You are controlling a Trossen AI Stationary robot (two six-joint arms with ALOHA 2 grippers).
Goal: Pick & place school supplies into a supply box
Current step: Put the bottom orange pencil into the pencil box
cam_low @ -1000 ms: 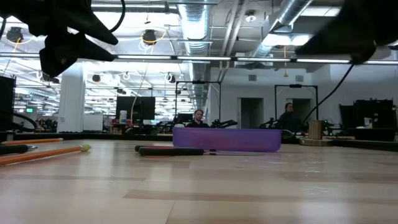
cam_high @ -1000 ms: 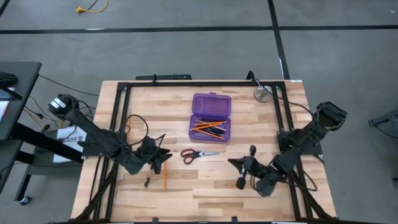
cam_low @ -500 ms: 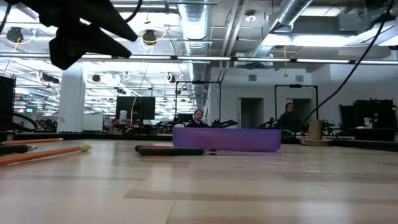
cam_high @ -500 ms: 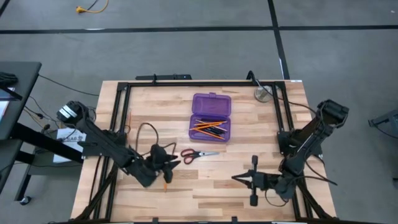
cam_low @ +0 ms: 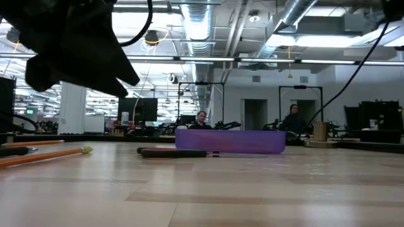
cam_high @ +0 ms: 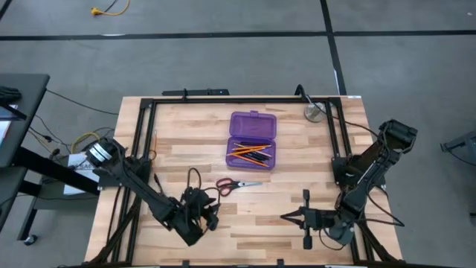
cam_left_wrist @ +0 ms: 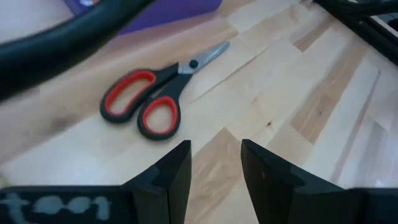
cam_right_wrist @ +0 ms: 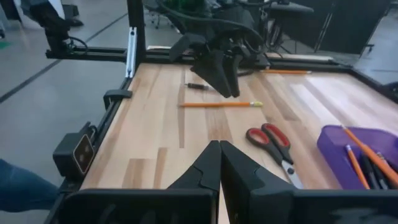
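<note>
The purple supply box (cam_high: 252, 140) lies open near the table's middle, with orange pencils and black pens (cam_high: 249, 152) inside. The red-and-black scissors (cam_high: 236, 184) lie flat just in front of it. One orange pencil (cam_right_wrist: 217, 104) and one black pen (cam_right_wrist: 198, 86) lie on the wood by my left gripper; my left arm hides them in the high view. My left gripper (cam_left_wrist: 214, 168) hovers open over bare wood, short of the scissors (cam_left_wrist: 155, 99), holding nothing. My right gripper (cam_right_wrist: 219, 152) is shut and empty near the table's near right corner (cam_high: 286, 217).
A round silver disc (cam_high: 315, 112) sits at the far right corner. A black metal frame (cam_high: 223, 99) runs along the table's far and side edges. Bare wood lies between the scissors and the right gripper. People sit far behind the table in the low view.
My left gripper has swung toward the near edge and a little to the right, coming over the pencil and pen, and now points at the scissors. My right gripper has drawn back toward the near edge and turned level, pointing left. No object has moved.
</note>
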